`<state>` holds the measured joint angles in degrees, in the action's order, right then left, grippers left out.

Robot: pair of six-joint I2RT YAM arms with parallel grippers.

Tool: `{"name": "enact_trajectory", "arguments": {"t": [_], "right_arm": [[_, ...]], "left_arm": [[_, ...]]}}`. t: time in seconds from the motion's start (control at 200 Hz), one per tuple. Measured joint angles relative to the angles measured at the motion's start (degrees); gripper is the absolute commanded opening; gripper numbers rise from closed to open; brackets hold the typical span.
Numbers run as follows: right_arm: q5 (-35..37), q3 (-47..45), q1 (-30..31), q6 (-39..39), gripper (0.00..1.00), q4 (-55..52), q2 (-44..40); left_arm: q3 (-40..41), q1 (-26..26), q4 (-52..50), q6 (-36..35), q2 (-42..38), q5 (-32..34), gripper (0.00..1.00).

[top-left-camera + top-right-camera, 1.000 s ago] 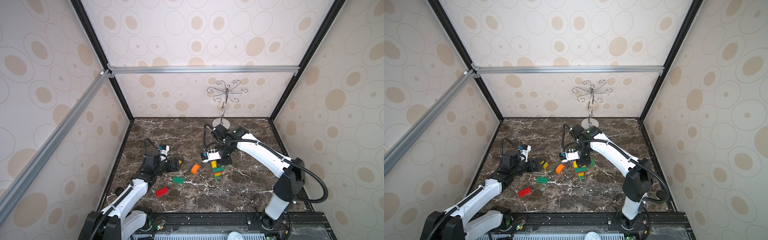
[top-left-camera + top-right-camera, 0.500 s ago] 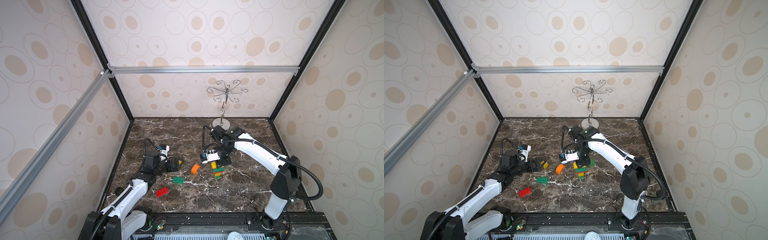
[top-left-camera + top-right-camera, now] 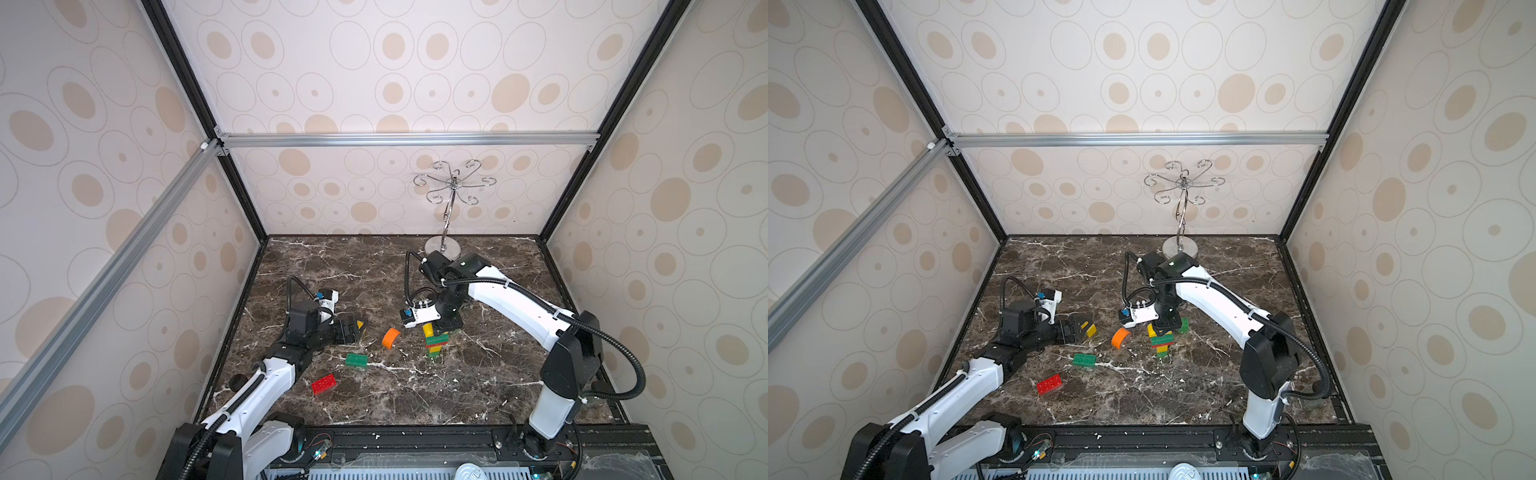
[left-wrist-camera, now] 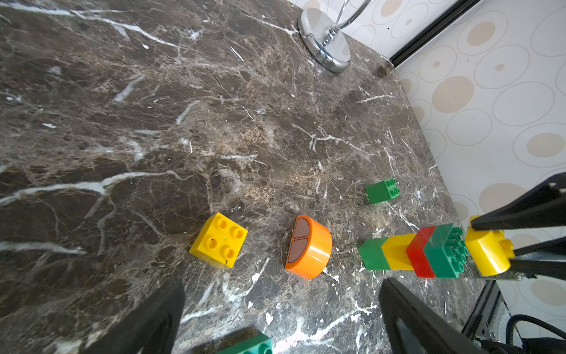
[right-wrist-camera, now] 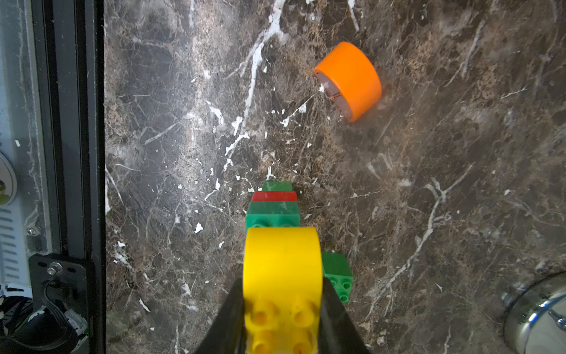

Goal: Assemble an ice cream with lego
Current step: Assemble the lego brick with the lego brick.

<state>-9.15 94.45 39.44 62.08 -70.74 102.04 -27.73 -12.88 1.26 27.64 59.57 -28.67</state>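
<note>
A lego stack (image 3: 435, 345) of green, yellow, red and green bricks stands mid-table, also in the left wrist view (image 4: 413, 251). My right gripper (image 5: 283, 294) is shut on a yellow domed piece (image 5: 281, 260) directly over the stack's top studs; whether it is seated I cannot tell. An orange domed piece (image 3: 391, 338) lies on its side to the left of the stack. My left gripper (image 4: 275, 306) stands open and holds nothing, low over the table, with a yellow square brick (image 4: 219, 240) just ahead of it. A green oblong brick (image 3: 356, 360) and a red one (image 3: 324, 384) lie nearer the front.
A small green square brick (image 4: 381, 190) lies right behind the stack. The silver hooked stand (image 3: 444, 245) rises at the back wall, close behind the right arm. Patterned walls close in three sides and a black rail (image 3: 415, 436) runs along the front.
The right arm has shifted slightly over the stack with the yellow domed piece. The left arm and the loose bricks have not moved.
</note>
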Motion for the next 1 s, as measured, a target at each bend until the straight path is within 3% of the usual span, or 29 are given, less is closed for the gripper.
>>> {"name": "enact_trajectory", "arguments": {"t": [1.0], "right_arm": [[0.1,-1.9,0.0,0.3,0.0,0.5,0.9]], "left_arm": [[0.0,0.3,0.0,0.0,0.0,-0.3,1.0]]}}
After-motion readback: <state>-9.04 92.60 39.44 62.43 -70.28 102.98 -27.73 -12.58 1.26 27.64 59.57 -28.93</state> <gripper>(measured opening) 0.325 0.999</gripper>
